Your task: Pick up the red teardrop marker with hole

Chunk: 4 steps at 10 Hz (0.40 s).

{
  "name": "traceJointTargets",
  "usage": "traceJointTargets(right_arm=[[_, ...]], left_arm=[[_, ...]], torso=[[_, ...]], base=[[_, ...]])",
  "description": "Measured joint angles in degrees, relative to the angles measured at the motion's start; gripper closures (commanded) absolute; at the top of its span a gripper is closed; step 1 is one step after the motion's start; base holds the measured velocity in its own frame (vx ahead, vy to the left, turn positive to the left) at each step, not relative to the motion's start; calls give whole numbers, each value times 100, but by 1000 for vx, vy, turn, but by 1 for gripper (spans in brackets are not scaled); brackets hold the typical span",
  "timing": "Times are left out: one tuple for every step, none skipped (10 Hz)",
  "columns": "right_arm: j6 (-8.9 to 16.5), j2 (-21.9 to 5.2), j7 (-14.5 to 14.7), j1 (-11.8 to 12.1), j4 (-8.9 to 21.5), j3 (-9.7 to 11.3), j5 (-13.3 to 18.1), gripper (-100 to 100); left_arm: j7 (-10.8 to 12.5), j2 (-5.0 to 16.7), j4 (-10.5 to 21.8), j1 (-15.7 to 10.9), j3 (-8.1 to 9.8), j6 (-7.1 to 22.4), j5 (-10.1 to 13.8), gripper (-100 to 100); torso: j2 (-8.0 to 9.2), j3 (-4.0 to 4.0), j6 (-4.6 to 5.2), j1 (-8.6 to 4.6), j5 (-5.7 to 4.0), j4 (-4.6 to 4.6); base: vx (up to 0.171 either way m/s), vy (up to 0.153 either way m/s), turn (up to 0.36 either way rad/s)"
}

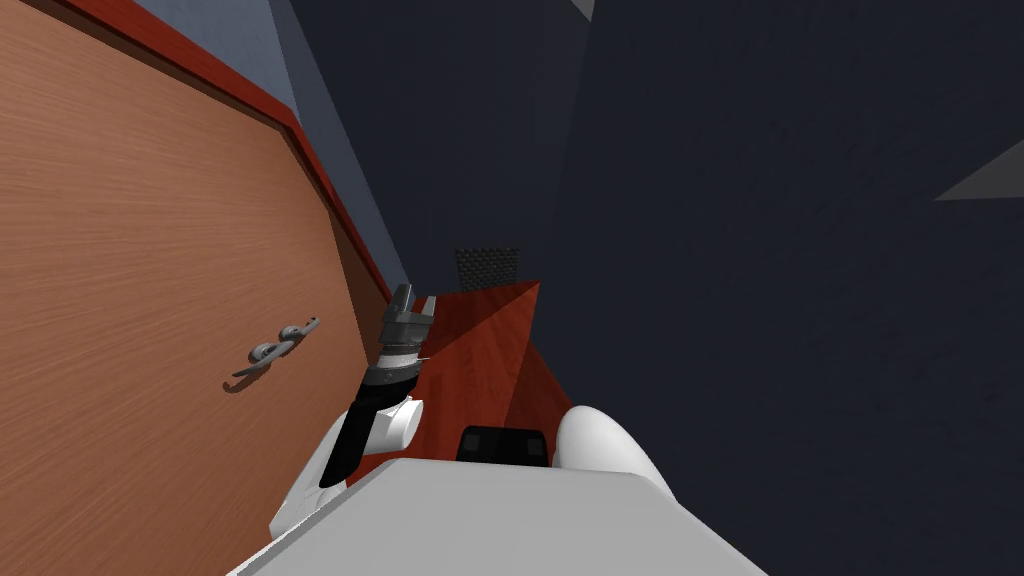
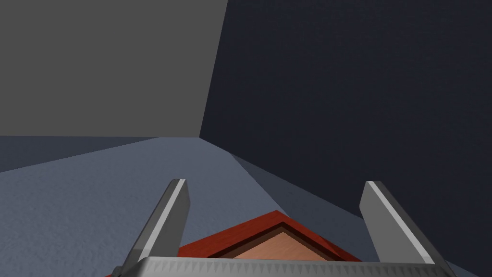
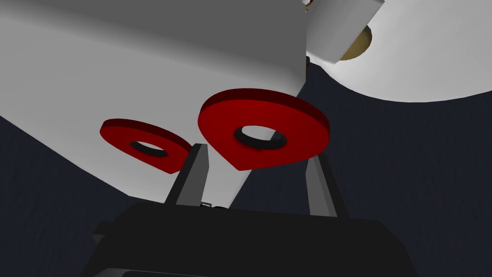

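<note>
Right tool [image 3: 257, 153] had the red teardrop marker [image 3: 288, 122] near its tips, two fingers [image 3: 192, 178] open and not touching the flat piece's edges. Dark walls [image 1: 780, 300] took up most of the room. A broad wooden door [image 1: 150, 300] stood close on the robot's left. A narrow wedge of reddish wood floor [image 1: 480, 350] ran ahead between door and wall. Red-brown trim [image 1: 335, 200] framed the door, which carried a grey lever handle [image 1: 275, 352]. Near that handle hung the left tool [image 1: 415, 305], fingers spread wide apart. A second red teardrop shape [image 3: 117, 132] with a hole showed just beside one right-tool finger; what it lay on could not be told.
</note>
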Motion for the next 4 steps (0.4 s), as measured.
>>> traceJointTargets(right_arm=[[-27,14,8,94,-95,-15,12,100],[-110,30,28,186,-135,-50,26,100],[-146,37,35,287,-219,-66,34,100],[-150,39,33,298,-232,-67,35,0]], left_arm=[[0,0,0,1,0,0,0,0],[0,0,0,1,0,0,0,0],[0,0,0,0,0,0,0,0],[0,0,0,0,0,0,0,0]], torso=[[-2,-2,7,4,2,-2],[-4,-3,8,7,3,-3],[-7,-5,2,8,3,-2],[-5,-3,0,4,1,-1]], base=[[25,-2,-159],[22,2,-72],[7,2,-8],[0,0,0]])
